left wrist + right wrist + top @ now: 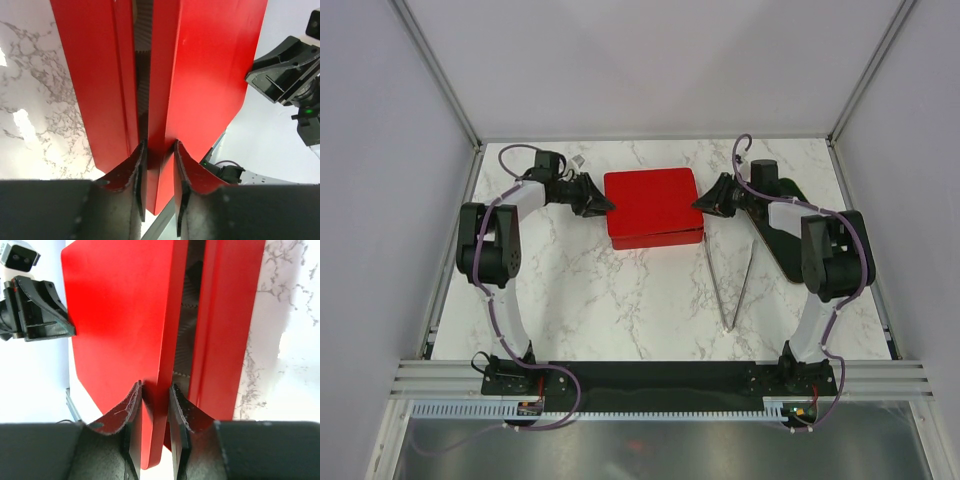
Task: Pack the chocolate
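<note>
Top external: red box (653, 207) sits mid-tabletop (620, 300), w/ left jaws at its left edge and right jaws at its right edge. Metal tongs (714, 283) lie near the box's front-right corner.

Left wrist: left jaws nearly closed, pinching the red lid (210, 75) rim. Dark gap btwn lid and box base (95, 75).

Right wrist: right jaws likewise clamp the lid rim.

Chocolate not visible; can't tell where.
</note>
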